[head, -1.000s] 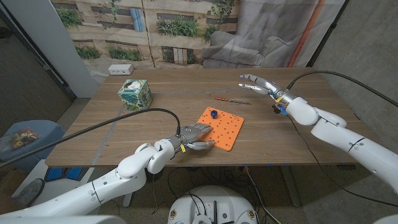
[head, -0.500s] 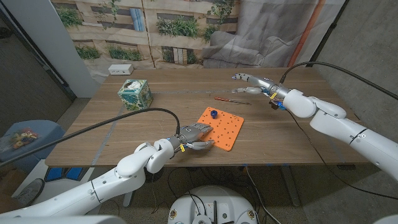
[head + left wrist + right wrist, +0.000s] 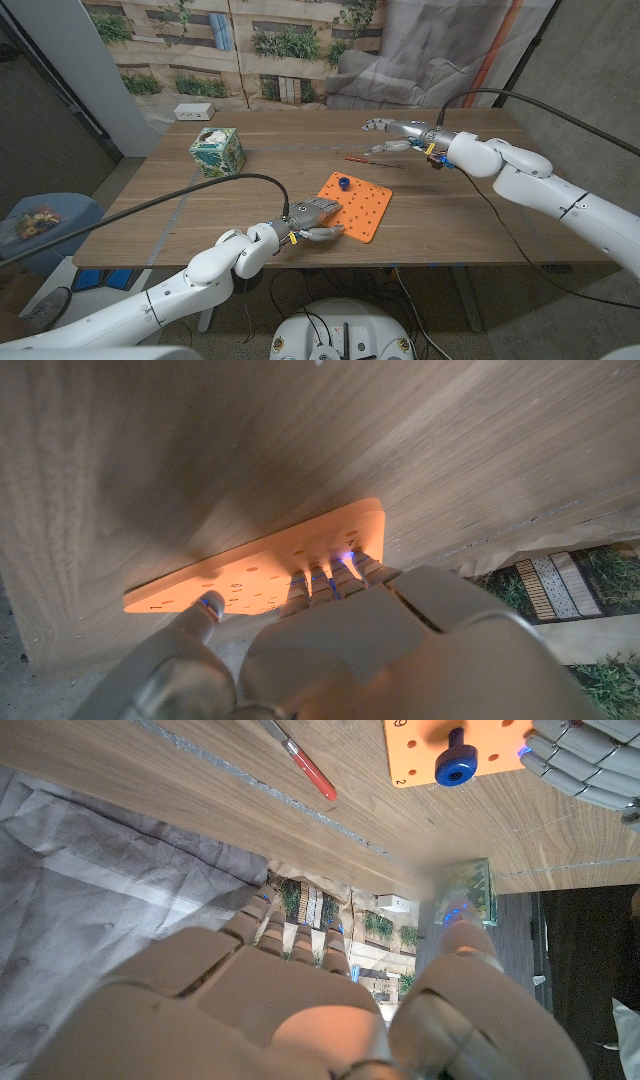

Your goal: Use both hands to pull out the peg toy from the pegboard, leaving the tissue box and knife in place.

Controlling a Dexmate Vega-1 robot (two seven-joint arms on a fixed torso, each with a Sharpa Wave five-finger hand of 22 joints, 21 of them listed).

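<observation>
While I look down from the head camera, my left hand [image 3: 312, 221] presses on the near corner of the orange pegboard [image 3: 356, 205], fingers spread across its surface and holding nothing. Just beyond those fingers the blue peg [image 3: 342, 183] stands upright in the board's far corner. My right hand [image 3: 400, 135] hovers above the table [image 3: 250, 150], fingers apart and empty, with the red-handled knife [image 3: 372, 160] lying just below and short of its fingertips. Well off to the left hand's far side sits the tissue box [image 3: 217, 152].

From the left wrist, my fingertips [image 3: 335, 565] touch the pegboard [image 3: 250, 570] along its edge, the thumb set apart on the board.

From the right wrist, the hand [image 3: 300, 990] is splayed in the air, gripping nothing. Past it I see the knife [image 3: 298, 760], the peg [image 3: 456, 760] seated in the pegboard [image 3: 420, 750], the left hand's fingers [image 3: 575, 760] on the board, and the tissue box [image 3: 470, 890].
</observation>
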